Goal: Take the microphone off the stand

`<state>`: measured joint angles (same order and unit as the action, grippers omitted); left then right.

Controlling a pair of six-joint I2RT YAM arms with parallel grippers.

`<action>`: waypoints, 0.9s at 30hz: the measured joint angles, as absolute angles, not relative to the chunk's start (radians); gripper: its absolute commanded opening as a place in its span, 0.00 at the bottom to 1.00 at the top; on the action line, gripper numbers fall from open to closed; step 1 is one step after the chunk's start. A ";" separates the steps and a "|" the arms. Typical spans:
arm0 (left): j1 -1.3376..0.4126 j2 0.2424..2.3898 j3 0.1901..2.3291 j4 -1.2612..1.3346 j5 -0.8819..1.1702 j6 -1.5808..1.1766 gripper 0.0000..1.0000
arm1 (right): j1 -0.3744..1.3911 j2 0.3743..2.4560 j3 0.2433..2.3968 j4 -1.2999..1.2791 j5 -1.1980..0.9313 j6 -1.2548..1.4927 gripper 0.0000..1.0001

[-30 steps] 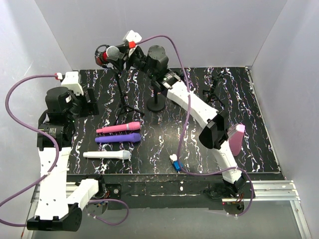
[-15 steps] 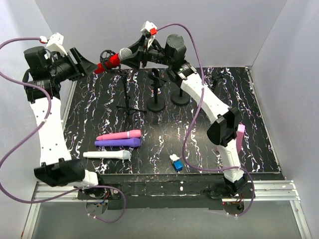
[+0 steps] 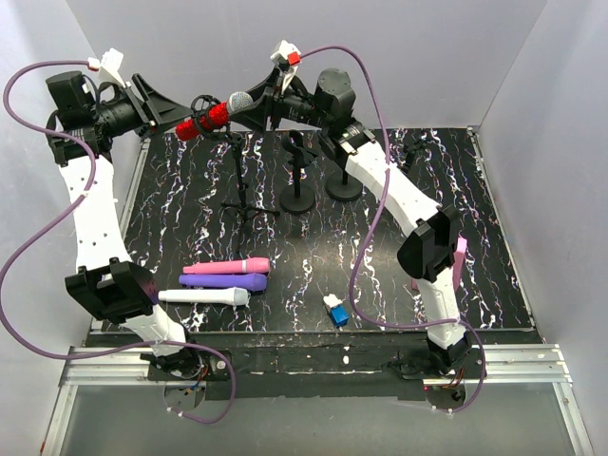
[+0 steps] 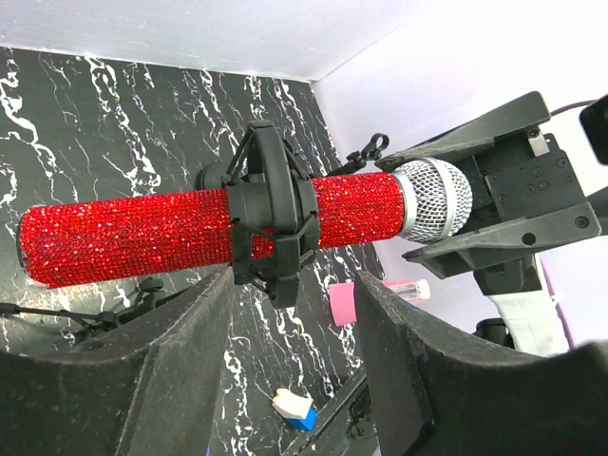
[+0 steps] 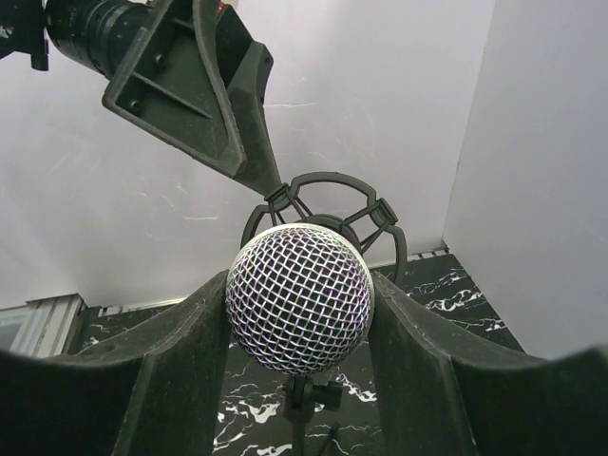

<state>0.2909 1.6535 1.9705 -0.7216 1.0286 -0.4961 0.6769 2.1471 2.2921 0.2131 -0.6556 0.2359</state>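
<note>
The red glitter microphone (image 3: 204, 121) with a silver mesh head (image 5: 299, 294) sits level in a black shock-mount clip (image 4: 271, 223) on top of a tripod stand (image 3: 237, 166) at the back of the table. My right gripper (image 3: 251, 106) has its fingers pressed on both sides of the mesh head; the right wrist view shows the right gripper (image 5: 299, 309) shut on it. My left gripper (image 3: 171, 116) is open at the handle end. In the left wrist view the left gripper (image 4: 294, 323) has its fingers just under the handle and the clip, not touching them.
A pink microphone (image 3: 226, 267), a purple one (image 3: 223, 281) and a white one (image 3: 204, 296) lie at the front left. A small blue and white block (image 3: 333, 310) lies at the front centre. Two round-base stands (image 3: 298, 201) (image 3: 344, 190) stand right of the tripod.
My left arm has risen from the table's left side up to the microphone's handle end. My right gripper has shifted right and sits on the mesh head. The microphone remains in its clip.
</note>
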 measured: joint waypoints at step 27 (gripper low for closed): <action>0.243 1.663 1.886 -0.694 0.957 -0.452 0.27 | 0.735 2.147 2.275 0.200 -0.458 0.174 0.01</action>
<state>0.2432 1.6627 1.8858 -0.6937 0.9565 -0.4522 0.7349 2.1471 2.2753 0.2001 -0.4576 0.1741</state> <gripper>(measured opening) 0.426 0.609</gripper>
